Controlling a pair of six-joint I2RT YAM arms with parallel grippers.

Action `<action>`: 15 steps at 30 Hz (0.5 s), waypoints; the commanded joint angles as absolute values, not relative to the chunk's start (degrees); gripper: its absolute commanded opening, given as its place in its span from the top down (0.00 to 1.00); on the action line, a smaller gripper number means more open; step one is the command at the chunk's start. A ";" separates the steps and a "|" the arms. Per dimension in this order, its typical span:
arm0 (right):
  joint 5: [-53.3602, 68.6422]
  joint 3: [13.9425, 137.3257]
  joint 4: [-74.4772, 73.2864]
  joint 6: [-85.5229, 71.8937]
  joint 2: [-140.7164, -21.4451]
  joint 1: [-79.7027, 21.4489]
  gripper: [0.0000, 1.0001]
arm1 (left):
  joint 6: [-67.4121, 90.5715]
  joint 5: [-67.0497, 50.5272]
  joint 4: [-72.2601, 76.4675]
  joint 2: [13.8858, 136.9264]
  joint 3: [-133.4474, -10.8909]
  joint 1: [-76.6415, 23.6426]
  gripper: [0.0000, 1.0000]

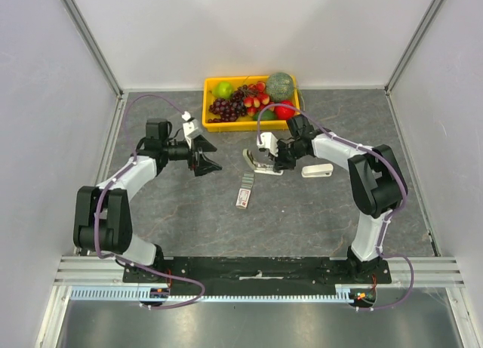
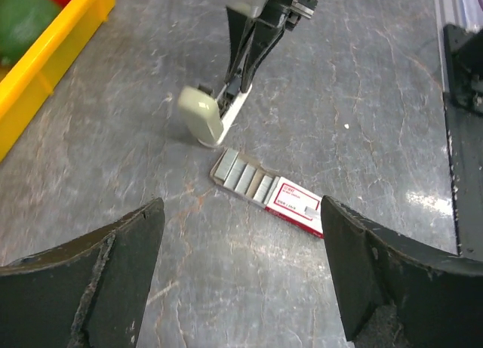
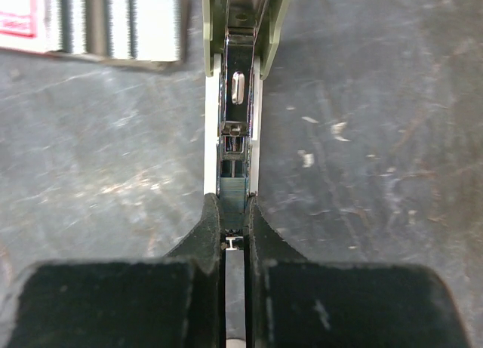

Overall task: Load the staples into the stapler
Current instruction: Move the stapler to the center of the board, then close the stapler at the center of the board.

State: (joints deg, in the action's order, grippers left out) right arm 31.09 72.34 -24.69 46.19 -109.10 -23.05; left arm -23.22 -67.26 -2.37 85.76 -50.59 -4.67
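Top external view: right gripper (image 1: 273,156) clamped on the stapler (image 1: 259,167), staples (image 1: 244,191) lying at its seven o'clock; left gripper (image 1: 207,155) at nine o'clock, spread wide.

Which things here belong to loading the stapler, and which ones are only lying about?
For the job:
- open stapler, gripped by the right claw
- box of staples, open on the table
- left claw, open

Lying about:
- second stapler
- yellow tray with fruit
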 commanded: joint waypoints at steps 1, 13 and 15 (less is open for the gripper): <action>37.79 69.27 -30.41 52.11 -103.98 -23.20 1.00 | -35.13 -70.05 1.49 87.01 -49.48 -9.22 0.11; 40.35 68.56 -36.56 59.24 -105.21 -23.64 1.00 | -39.54 -64.16 -2.81 97.38 -60.20 -18.19 0.33; 40.25 68.38 -36.65 59.33 -105.29 -23.73 1.00 | -40.08 -63.03 -2.73 98.25 -60.73 -19.68 0.35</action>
